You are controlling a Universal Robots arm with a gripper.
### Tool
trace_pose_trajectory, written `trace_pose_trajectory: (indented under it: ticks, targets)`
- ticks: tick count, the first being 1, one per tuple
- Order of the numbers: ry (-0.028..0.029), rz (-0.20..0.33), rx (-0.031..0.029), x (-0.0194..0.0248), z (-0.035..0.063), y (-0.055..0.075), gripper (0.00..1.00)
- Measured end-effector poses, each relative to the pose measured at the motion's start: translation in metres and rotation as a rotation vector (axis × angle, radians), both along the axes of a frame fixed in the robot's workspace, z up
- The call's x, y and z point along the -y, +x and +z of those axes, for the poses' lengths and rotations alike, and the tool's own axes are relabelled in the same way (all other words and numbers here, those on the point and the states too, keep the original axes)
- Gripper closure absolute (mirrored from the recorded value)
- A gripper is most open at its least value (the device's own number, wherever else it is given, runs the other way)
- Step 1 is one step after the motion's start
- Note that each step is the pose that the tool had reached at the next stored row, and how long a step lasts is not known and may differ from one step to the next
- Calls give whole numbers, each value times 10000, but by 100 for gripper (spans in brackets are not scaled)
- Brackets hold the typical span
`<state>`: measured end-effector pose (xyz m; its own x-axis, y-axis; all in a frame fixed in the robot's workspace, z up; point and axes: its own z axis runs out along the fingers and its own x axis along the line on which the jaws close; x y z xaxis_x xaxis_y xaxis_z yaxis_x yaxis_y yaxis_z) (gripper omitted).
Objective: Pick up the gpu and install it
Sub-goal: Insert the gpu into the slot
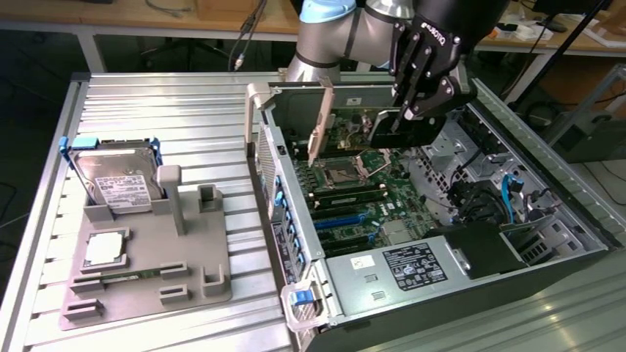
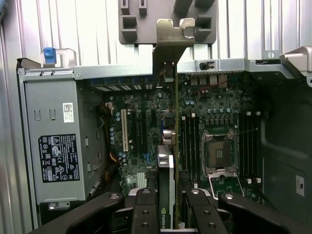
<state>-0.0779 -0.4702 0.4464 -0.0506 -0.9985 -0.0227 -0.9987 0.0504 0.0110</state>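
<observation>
Grey plastic fixture tray (image 1: 146, 293) sits closest to me on the ribbed metal table (image 1: 176, 103), propping a silver hard drive with a white label (image 1: 117, 183) at a tilt, presumably so parts can be lifted straight out. Beside it the black computer case (image 1: 567, 213) lies on its side with the panel off, which turns the green motherboard (image 1: 352, 194) face up for work from above. A silver power supply box with a black label (image 1: 391, 271) fills the near end.

Further in, the arm's black gripper (image 1: 415, 121) hangs over the board, its fingers (image 2: 146, 209) pinching the gpu (image 2: 166, 170), a flat green circuit card with a black cooler shroud and a silver metal end bracket (image 2: 173, 39). The card stands on edge between the pads, one finger on each face, and runs away from them to the bracket by the case's rear wall. I'd say this is so its connector edge faces the slots. It looks held above the board, not seated.
</observation>
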Motion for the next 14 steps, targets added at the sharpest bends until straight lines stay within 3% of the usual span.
trace_pose_trajectory:
  ticks: [14]
  targets:
    - [-1, 3, 0, -1, -40, 28, 73]
